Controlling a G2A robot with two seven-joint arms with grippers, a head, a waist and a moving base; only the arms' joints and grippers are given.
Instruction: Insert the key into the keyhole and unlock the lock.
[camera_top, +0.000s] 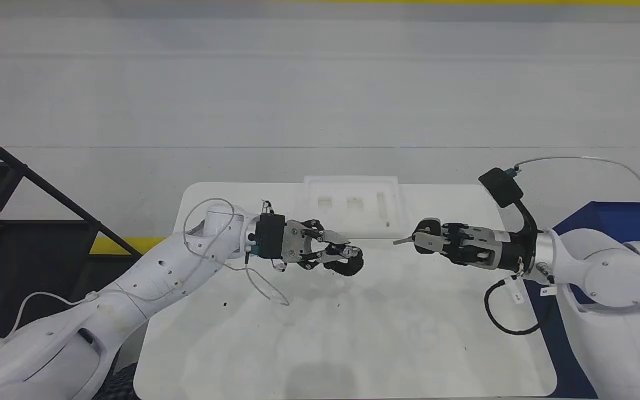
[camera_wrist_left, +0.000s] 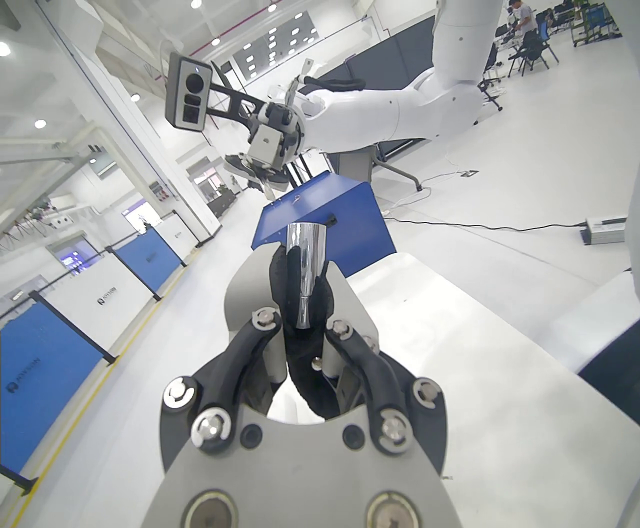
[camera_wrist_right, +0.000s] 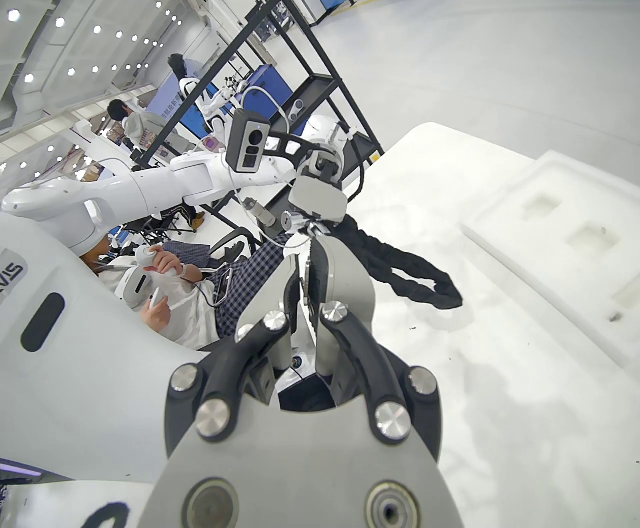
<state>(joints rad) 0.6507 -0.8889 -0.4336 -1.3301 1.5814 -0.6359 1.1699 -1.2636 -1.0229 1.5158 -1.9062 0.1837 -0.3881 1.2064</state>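
Right gripper (camera_wrist_right: 304, 265) up front, fingers squeezed nearly together, pointed straight at the left gripper (camera_wrist_right: 316, 220) just beyond. That one grips the lock (camera_wrist_right: 415, 280) by one end, and the black cable loops out sideways over the white table (camera_wrist_right: 475, 425). Near the loop, a foam tray (camera_wrist_right: 505, 200) lies flat on the table, square recesses showing.
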